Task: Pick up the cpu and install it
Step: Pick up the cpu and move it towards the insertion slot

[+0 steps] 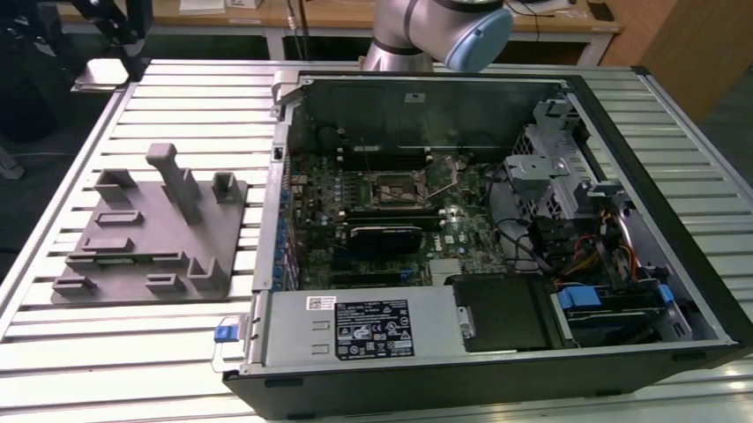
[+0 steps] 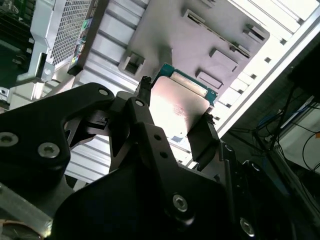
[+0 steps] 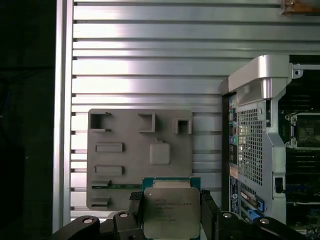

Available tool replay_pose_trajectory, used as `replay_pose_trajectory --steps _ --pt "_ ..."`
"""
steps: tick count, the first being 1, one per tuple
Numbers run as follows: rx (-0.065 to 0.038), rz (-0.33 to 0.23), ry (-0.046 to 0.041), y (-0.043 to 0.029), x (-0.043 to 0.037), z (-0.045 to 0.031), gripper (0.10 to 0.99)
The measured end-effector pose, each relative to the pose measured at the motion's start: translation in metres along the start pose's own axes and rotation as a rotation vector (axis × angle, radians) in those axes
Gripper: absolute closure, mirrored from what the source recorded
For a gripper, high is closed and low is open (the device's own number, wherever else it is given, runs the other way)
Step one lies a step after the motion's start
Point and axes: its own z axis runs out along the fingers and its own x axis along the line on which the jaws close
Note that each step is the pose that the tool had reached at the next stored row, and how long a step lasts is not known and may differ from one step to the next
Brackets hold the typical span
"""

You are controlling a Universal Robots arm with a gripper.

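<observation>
Where the end effector (image 3: pixel 171 204) closes, the cpu (image 3: pixel 171 214) sits — between its fingers (image 3: pixel 135 202).

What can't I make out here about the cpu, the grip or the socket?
- First wrist view: the cpu, held between the jaws of the gripper, is cut off by the picture's edge.
- Second wrist view: the gripper's black body covers part of the cpu.
- Exterior view: the socket is too small to tell whether it is empty.
- First wrist view: the cpu hides part of the fixture block.
</observation>
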Motion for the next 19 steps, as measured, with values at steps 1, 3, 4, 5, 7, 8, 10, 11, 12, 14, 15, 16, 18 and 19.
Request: replay_pose_trajectory --steps 1,3,4,5,7,8,10,11,12,14,15,16,18,19 --pt "0.000 0.000 0.0001 0.0000 -0.0030 0.0001 0.541" --pt "0.000 0.000 0.0006 0.0001 -0.0091 0.0000 0.541" --pt "0.000 0.000 0.0008 0.0002 -0.0119 0.0001 0.541" --pt "0.000 0.000 0.0008 0.0003 -0.0147 0.0002 0.541" --pt "0.000 0.000 0.0010 0.0003 -0.0202 0.0002 0.541" --pt "0.000 0.000 0.0012 0.0003 -0.0228 0.0003 0.541" --pt "0.000 0.000 0.0015 0.0004 -0.0282 0.0003 0.541" --pt "0.000 0.000 0.0016 0.0004 -0.0307 0.0003 0.541" --pt "0.000 0.000 0.0016 0.0005 -0.0332 0.0003 0.541" --pt "0.000 0.000 0.0018 0.0006 -0.0382 0.0004 0.541" --pt "0.000 0.000 0.0019 0.0006 -0.0407 0.0004 0.541" --pt "0.000 0.000 0.0020 0.0006 -0.0433 0.0005 0.541" --pt "0.000 0.000 0.0022 0.0007 -0.0487 0.0005 0.541" --pt "0.000 0.000 0.0023 0.0007 -0.0513 0.0005 0.541"
